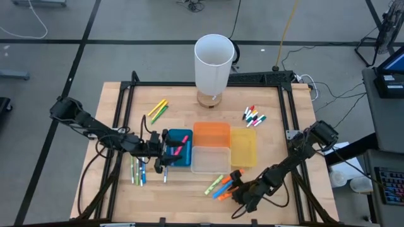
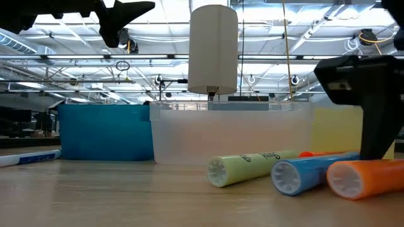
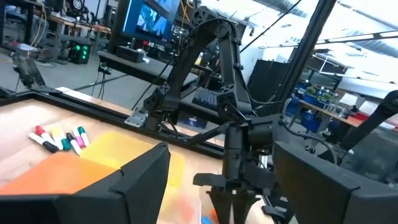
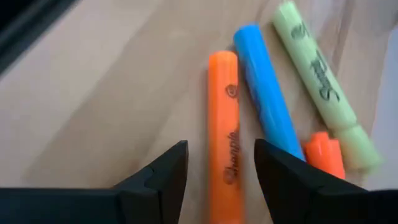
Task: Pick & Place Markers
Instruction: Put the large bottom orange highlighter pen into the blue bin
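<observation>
two arms work over the wooden counter (image 1: 120,101) in the high view: the left end effector (image 1: 165,150) hangs above the blue bin (image 1: 180,148), where pink markers (image 1: 180,150) lie, while the right end effector (image 1: 235,187) sits low at a cluster of highlighters (image 1: 219,186) in front of the clear bin (image 1: 209,159). more markers lie beside the blue bin (image 1: 137,170), near the white cylinder (image 1: 213,60), and past the yellow bin (image 1: 243,146).

low view: a green highlighter (image 2: 249,167), a blue highlighter (image 2: 312,171) and an orange highlighter (image 2: 363,176) lie side by side on the counter.

left wrist view: its fingers (image 3: 134,180) stand wide apart, holding nothing.

right wrist view: the fingers (image 4: 165,171) straddle the orange highlighter, part open, not yet gripping it.
</observation>
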Robot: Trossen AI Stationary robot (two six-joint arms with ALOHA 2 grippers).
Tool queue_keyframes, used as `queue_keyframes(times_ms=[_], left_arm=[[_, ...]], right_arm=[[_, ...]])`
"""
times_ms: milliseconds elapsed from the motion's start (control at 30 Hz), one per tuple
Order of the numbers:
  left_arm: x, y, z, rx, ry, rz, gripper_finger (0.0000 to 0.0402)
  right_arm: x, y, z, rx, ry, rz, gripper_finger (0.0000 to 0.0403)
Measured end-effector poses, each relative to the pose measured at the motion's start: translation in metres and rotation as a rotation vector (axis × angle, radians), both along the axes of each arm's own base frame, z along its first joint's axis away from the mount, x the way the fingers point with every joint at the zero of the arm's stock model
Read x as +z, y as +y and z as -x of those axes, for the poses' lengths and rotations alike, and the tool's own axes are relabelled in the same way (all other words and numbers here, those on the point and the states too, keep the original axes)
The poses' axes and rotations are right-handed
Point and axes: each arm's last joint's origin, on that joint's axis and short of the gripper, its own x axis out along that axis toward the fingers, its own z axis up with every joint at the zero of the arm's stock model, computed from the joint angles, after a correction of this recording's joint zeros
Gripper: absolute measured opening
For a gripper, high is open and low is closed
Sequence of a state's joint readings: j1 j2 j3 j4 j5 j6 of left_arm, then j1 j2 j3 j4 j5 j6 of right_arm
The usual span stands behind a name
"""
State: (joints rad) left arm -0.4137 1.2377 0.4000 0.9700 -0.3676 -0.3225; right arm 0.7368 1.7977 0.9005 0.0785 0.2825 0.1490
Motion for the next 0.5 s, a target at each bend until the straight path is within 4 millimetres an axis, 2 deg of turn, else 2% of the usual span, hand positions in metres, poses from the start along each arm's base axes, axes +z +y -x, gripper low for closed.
queue_keyframes(times_ms=[300, 500], left_arm=[[-0.0002, 0.0000, 0.0000, 0.000, 0.002, 0.002, 0.0278], [-0.0014, -0.0001, -0.0002, 0.000, 0.014, -0.006, 0.0274]], right_arm=[[-0.0035, -0.0042, 0.0046, -0.053, 0.070, 0.013, 0.0153], [-0.0056, -0.0080, 0.0071, -0.035, 0.152, 0.008, 0.0128]])
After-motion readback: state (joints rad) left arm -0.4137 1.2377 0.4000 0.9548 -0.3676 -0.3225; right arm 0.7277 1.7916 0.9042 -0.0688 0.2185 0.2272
